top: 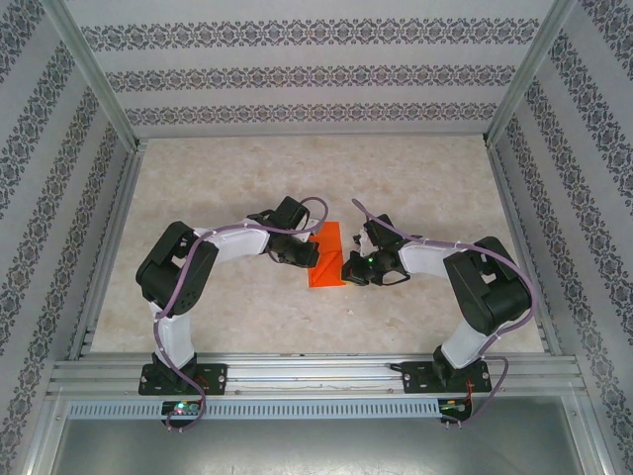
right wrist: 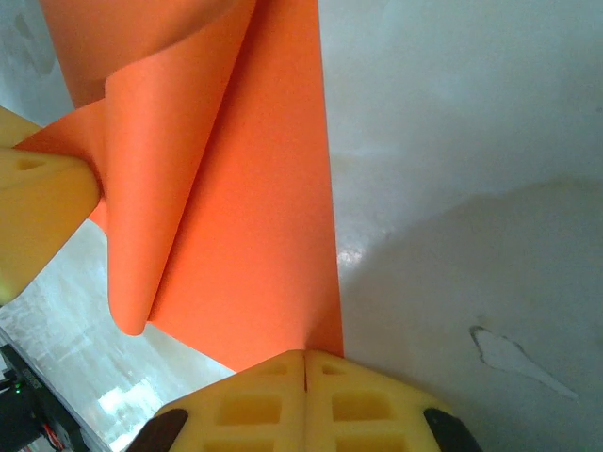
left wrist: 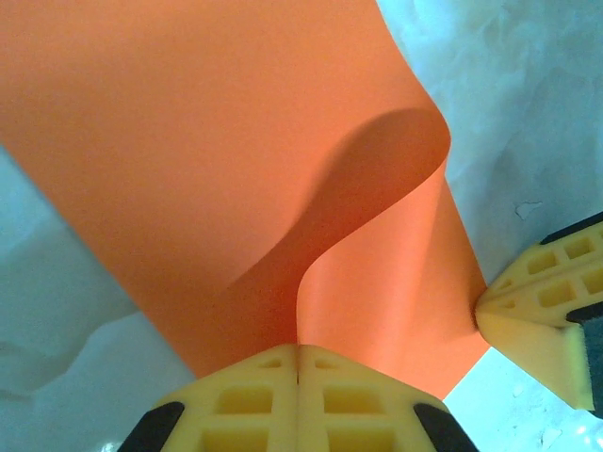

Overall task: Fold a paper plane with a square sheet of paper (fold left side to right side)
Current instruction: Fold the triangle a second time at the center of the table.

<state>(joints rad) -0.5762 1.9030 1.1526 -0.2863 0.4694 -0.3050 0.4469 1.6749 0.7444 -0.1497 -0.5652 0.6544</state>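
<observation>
Square sheet of paper (top: 330,249): mid-table (top: 237,188) between the two arms, half lifted. Left part bows up and curls over toward the right, with no crease pressed in yet.
Left gripper (left wrist: 299,363): yellow pads clamped together on the sheet's left side, back from the near edge; paper rises from the seam in a soft open loop.
Right gripper (right wrist: 304,377): pads also closed, seam at the sheet's near right corner. Looks like a pinch anchoring that side, tho a plain press-down can't be ruled out.
Spacing: the two tips sit about a sheet's width apart, the left one farther back.
Step (judged): left-to-right fold approx. half made; edges not yet matched.
Risk, skew: if the left edge lands off the right edge, the crease runs crooked and every later fold of the plane inherits it. Cause: the lift comes from one spot on the left side, so the far end is free to swing.
Risk, slip: thin matte paper in a small bite. A tug vs. the right-side hold could pull it from either pair of pads, or drag the whole sheet across the table.
Risk, stray crease: the loop could buckle if flattened before the edges line up.
Risk, contact: the fingers work close together, so the left one crossing over could bump the right and knock the anchor loose.
</observation>
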